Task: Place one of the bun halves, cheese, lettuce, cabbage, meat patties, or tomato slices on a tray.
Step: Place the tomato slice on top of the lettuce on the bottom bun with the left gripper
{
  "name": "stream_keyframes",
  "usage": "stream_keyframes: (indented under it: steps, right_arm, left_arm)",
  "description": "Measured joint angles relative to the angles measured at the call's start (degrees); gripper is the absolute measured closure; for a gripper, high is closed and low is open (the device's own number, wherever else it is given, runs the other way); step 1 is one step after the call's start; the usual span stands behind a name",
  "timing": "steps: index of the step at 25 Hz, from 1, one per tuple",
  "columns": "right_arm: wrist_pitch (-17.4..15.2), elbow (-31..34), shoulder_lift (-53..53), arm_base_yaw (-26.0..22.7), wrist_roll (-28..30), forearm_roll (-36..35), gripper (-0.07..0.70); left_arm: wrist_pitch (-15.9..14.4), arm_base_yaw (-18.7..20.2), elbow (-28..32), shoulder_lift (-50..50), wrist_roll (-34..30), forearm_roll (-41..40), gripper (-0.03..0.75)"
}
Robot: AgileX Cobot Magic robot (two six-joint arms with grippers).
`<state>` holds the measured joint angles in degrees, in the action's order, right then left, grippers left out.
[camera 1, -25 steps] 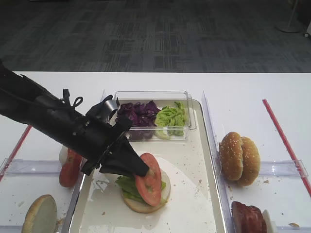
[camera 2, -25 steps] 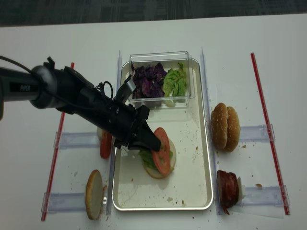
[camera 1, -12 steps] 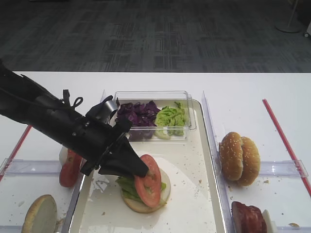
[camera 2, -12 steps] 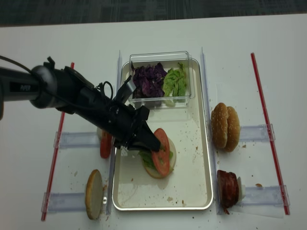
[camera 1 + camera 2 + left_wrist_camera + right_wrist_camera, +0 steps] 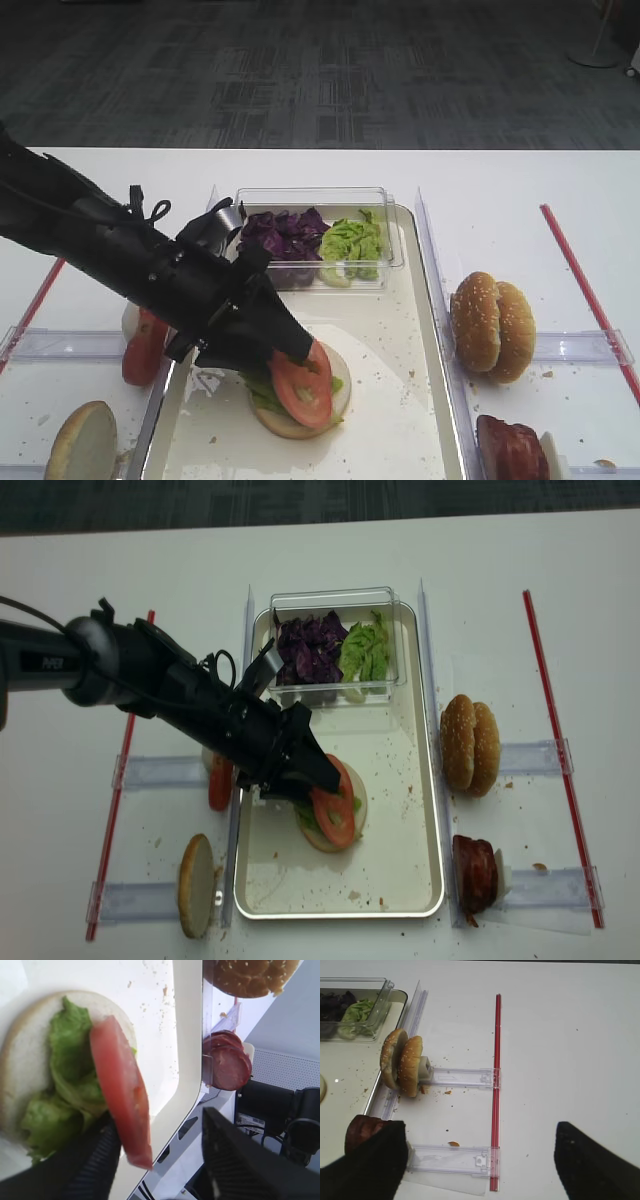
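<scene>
Round red tomato slice [image 5: 301,388] lies tilted on light green lettuce leaf [image 5: 70,1060] and pale flat bun half [image 5: 352,812], inside shallow cream-white rectangular tray [image 5: 400,400]. Black left gripper [image 5: 285,352] right over slice; fingers [image 5: 220,1160] spread apart, one each side of slice, not clamping.

Clear plastic box [image 5: 312,200] at tray's far end: purple cabbage [image 5: 285,232], more lettuce. White table [image 5: 500,190], crumbs scattered, red straws [image 5: 496,1090] at sides. Sesame buns [image 5: 492,325] and dark patties [image 5: 475,872] right of tray. Dark grey carpet [image 5: 320,70] beyond.

Right gripper [image 5: 475,1170]: dark fingers wide apart, empty.
</scene>
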<state>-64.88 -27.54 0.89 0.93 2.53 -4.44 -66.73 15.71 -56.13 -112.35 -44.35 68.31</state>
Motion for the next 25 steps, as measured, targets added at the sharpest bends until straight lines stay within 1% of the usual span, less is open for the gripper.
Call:
stream_keyframes:
  steps: [6, 8, 12, 16, 21, 25]
  right_arm:
    - [0.00, 0.00, 0.00, 0.00, 0.00, 0.00, 0.016]
    - [0.00, 0.00, 0.00, 0.00, 0.00, 0.00, 0.016]
    - [0.00, 0.00, 0.00, 0.00, 0.00, 0.00, 0.016]
    - [0.00, 0.00, 0.00, 0.00, -0.06, 0.00, 0.016]
    - [0.00, 0.00, 0.00, 0.00, -0.06, 0.00, 0.016]
    - [0.00, 0.00, 0.00, 0.00, -0.06, 0.00, 0.016]
  left_arm:
    - [0.00, 0.00, 0.00, 0.00, 0.00, 0.00, 0.251]
    - [0.00, 0.00, 0.00, 0.00, 0.00, 0.00, 0.228]
    - [0.00, 0.00, 0.00, 0.00, 0.13, 0.00, 0.216]
    - [0.00, 0.00, 0.00, 0.00, 1.58, -0.09, 0.214]
    - [0.00, 0.00, -0.29, 2.18, 2.63, -0.50, 0.213]
    - [-0.12, 0.00, -2.78, 4.11, 6.46, -5.45, 0.211]
